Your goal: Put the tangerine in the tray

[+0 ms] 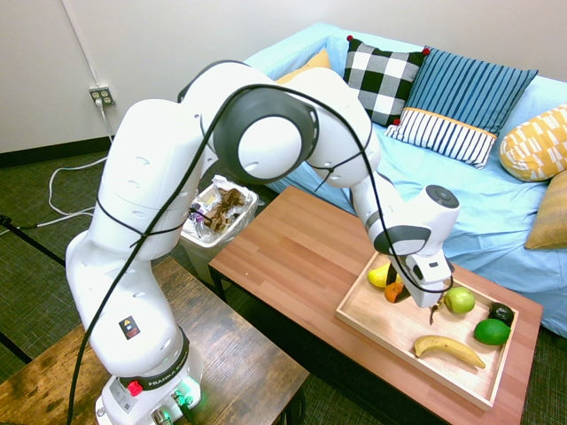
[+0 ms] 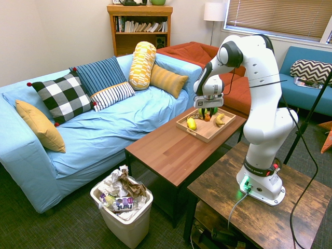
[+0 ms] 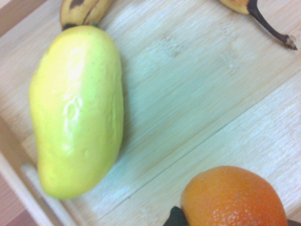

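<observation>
Second exterior view: the gripper [image 2: 207, 115] is closed on the tangerine [image 2: 207, 118], inside the rim of the tray [image 1: 381, 320], presumably positioned for release; whether the fruit already touches wood is hard to tell.

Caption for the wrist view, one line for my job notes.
Orange tangerine close above the light wooden tray, beside a yellow-green mango-like fruit.

Can see a banana [image 1: 449, 350], a green apple [image 1: 460, 300] near a dark fruit [image 1: 501, 312], probably an avocado, cushions [image 1: 383, 81] on a blue sofa [image 1: 416, 181], and a filled waste bin [image 2: 128, 224].
</observation>
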Available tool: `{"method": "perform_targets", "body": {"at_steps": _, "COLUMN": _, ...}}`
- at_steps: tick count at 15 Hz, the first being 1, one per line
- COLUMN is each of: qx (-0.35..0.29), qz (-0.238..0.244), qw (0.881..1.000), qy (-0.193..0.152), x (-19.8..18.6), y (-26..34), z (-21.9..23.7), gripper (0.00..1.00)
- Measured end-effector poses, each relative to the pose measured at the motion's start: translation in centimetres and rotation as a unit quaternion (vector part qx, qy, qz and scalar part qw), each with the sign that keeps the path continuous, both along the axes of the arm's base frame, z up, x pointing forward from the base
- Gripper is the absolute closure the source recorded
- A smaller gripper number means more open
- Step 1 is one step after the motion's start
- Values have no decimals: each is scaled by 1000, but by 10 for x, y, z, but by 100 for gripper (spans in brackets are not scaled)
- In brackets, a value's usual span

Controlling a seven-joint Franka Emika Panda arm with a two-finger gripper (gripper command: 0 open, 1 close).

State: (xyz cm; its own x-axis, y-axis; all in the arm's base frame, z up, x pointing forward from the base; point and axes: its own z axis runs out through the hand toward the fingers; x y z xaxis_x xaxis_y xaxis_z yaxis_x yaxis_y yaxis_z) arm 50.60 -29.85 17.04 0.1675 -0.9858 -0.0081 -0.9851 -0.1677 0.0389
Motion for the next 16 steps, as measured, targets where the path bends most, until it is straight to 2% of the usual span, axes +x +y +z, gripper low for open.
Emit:
{"method": "perform_targets", "body": {"at_steps": 7, "qx": 9, "qz": -7, "qw": 1000, "qy": 27, "x": 18, "y": -7, "z": -59, "gripper": 100}}
{"method": "perform_targets", "body": {"at_steps": 8, "qx": 10, "qz": -6, "qw": 1000, "qy": 29, "x": 19, "y": -7, "z": -61, "gripper": 0}}
{"method": "perform_targets", "body": {"at_steps": 16, "qx": 18, "qz": 7, "qw": 999, "qy": 33, "x": 26, "y": -9, "z": -61, "gripper": 0}}
